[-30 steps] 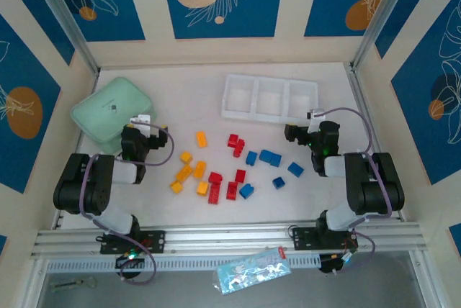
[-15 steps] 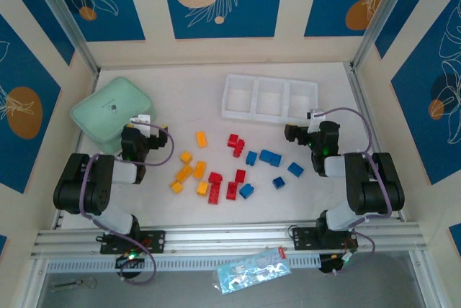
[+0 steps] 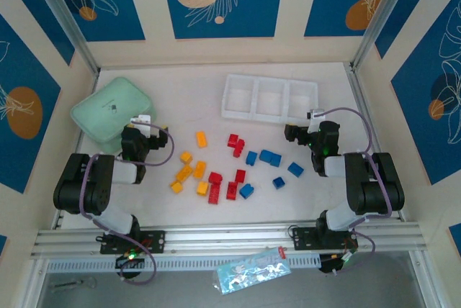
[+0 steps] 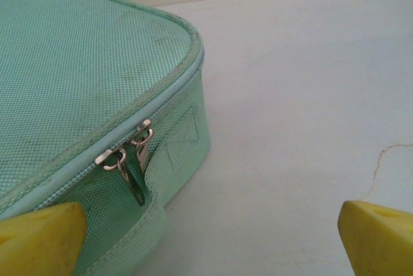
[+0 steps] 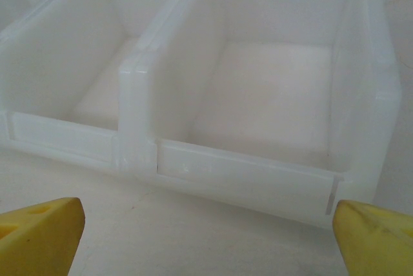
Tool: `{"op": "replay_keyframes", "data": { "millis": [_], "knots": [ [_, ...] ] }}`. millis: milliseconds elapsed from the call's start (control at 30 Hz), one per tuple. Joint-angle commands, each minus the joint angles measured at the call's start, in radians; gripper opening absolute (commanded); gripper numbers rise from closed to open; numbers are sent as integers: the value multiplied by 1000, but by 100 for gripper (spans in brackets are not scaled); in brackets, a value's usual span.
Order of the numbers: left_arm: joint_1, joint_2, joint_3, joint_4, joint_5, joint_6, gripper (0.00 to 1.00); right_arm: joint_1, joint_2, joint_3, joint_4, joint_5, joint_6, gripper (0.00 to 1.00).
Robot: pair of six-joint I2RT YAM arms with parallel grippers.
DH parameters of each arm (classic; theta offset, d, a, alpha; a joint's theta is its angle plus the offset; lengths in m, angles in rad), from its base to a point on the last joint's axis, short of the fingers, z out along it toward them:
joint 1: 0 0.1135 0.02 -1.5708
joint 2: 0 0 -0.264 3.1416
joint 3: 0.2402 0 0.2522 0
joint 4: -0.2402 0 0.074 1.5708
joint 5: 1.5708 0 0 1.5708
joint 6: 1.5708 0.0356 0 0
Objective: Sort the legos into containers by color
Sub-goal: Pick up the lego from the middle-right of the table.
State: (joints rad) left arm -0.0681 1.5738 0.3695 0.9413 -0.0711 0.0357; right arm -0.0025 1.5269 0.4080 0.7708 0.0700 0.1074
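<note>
My right jaws stand wide apart, their yellow fingertips point(image 5: 39, 234) at the lower corners of the wrist view. They face the near wall of the white tray point(image 5: 245, 173), just short of it. Its right compartment point(image 5: 271, 89) is straight ahead and its middle compartment point(image 5: 97, 95) is next over. From above, the legos all lie on the table point(image 3: 184, 96) on the near side of the tray, none of them in it. The blue legos point(image 3: 270, 157) sit closest to the near side of the middle and right compartments. The red legos point(image 3: 235, 142) sit near the left compartment point(image 3: 240, 94) and further toward my bases. The yellow-orange legos point(image 3: 199, 170) are scattered off past the tray's left end. My left jaws are also spread wide, one yellow fingertip point(image 4: 381, 237) at each lower corner of the wrist view. They are well to the left of the tray, right against the mint green zip case point(image 4: 77, 69). The case lies level with the tray, and its two metal zip pulls point(image 4: 129, 157) hang down its side wall just ahead of my left fingertip.
</note>
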Motion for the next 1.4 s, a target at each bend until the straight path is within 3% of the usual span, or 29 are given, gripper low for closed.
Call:
{"op": "replay_keyframes", "data": {
  "millis": [0,367,567,700,800,867,1033,1167,1367],
  "knots": [
    [-4,-8,8,-4,14,15,99,-5,-5,17,20,-22,-11,99],
    [-6,-93,-34,-1,96,46,99,-6,-66,14,-22,8,6,99],
    [-6,-306,-42,-195,92,5,99,-25,-223,45,-209,74,65,99],
    [-6,-465,-24,-362,84,-80,99,-71,-317,97,-367,60,235,99],
    [-4,-568,-23,-423,47,-195,99,-110,-363,186,-621,79,462,99],
    [-4,-636,-41,-436,26,-266,99,-145,-373,226,-730,12,516,99],
    [-1,-770,-86,-482,-27,-443,99,-219,-374,193,-745,-193,610,99],
    [-1,-819,-19,-698,64,-475,99,-180,-403,204,-830,-174,580,99],
    [-11,-869,29,-900,188,-587,99,-8,-429,284,-1027,-66,494,99]
  ]
}}
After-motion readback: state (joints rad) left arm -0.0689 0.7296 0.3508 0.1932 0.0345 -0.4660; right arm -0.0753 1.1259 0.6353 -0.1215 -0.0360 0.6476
